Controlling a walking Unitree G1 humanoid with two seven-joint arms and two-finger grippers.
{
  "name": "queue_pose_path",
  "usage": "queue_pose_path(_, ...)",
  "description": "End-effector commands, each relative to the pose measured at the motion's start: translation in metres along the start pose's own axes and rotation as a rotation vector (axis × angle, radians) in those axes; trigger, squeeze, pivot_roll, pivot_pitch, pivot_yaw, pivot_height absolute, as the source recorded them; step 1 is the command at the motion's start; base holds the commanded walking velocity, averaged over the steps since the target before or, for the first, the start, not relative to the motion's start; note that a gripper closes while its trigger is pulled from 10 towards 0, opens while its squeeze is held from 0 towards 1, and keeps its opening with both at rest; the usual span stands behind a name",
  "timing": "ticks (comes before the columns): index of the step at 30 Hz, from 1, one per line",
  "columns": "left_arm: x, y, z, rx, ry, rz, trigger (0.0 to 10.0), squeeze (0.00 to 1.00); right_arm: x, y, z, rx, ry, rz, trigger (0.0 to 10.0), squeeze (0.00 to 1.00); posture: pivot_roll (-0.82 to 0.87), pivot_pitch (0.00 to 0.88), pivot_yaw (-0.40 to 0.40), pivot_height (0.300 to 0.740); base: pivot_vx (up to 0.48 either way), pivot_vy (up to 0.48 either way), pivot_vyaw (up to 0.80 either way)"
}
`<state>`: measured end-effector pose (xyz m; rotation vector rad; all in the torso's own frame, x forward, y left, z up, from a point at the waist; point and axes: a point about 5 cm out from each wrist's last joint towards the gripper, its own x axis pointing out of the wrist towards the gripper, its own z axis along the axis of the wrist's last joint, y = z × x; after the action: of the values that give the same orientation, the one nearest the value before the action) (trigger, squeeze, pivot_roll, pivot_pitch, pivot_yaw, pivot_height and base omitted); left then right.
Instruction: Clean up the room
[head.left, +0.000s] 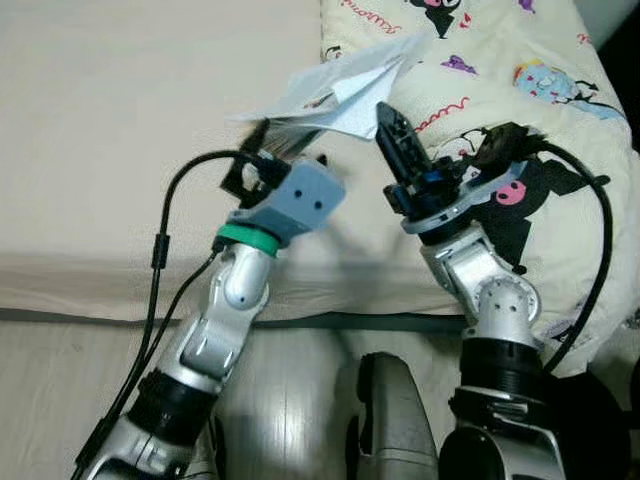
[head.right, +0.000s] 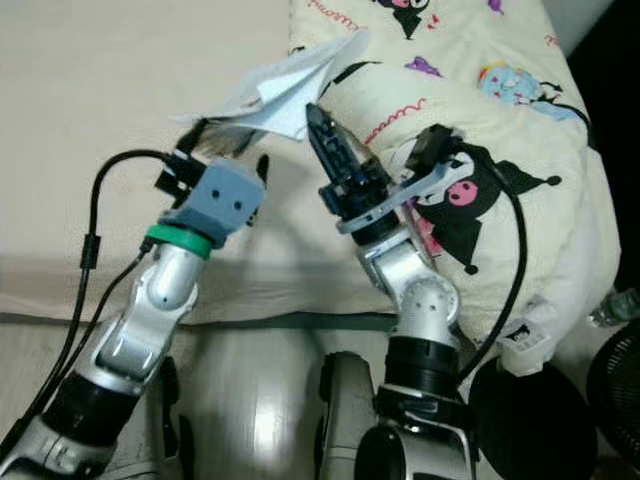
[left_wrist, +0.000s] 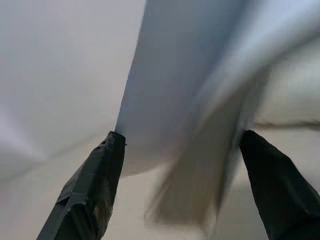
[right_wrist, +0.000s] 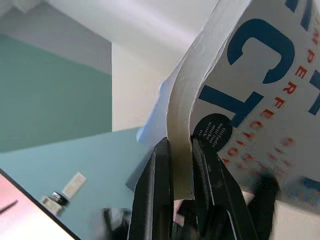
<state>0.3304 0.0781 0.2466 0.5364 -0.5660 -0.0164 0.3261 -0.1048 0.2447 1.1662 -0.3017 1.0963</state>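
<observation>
A white booklet (head.left: 345, 85) with blue and red lettering, a cream cartoon-print quilt (head.left: 520, 90), beige sheet (head.left: 110, 120).

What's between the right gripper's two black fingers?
The edge of a thin white printed paper booklet, pinched by the right gripper, as seen in the right wrist view. The head views show it held above the beige bed.

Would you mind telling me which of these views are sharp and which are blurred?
Left wrist view: the paper is badly smeared, only the left hand's fingers read clearly. Right wrist view: sharp on the paper's edge and blue print, which the right hand pinches. Both eye views: fairly sharp, evenly lit, slight blur on the paper's left edge.
</observation>
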Motion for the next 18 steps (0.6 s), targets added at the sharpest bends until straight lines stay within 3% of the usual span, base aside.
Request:
queue_pose_path(1,0.001,0.000,-0.002,0.023,-0.011,0.024,10.0,0.00,0.003,0.011,-0.004,0.016,0.008,0.051,0.0,0.00,-0.03,0.136,-0.047,0.567,0.000,0.000,0.00)
queue_pose_path(9,0.003,0.014,-0.010,0.074,-0.001,0.084,10.0,0.00,-0.007,0.020,-0.014,0.030,0.025,0.028,0.0,0.00,-0.03,0.129,-0.042,0.567,0.000,0.000,0.00)
queue_pose_path(18,0.004,0.015,-0.008,0.102,-0.053,0.088,10.0,0.00,-0.008,0.021,-0.017,0.024,0.039,-0.007,0.0,0.00,-0.03,0.120,-0.036,0.567,0.000,0.000,0.00)
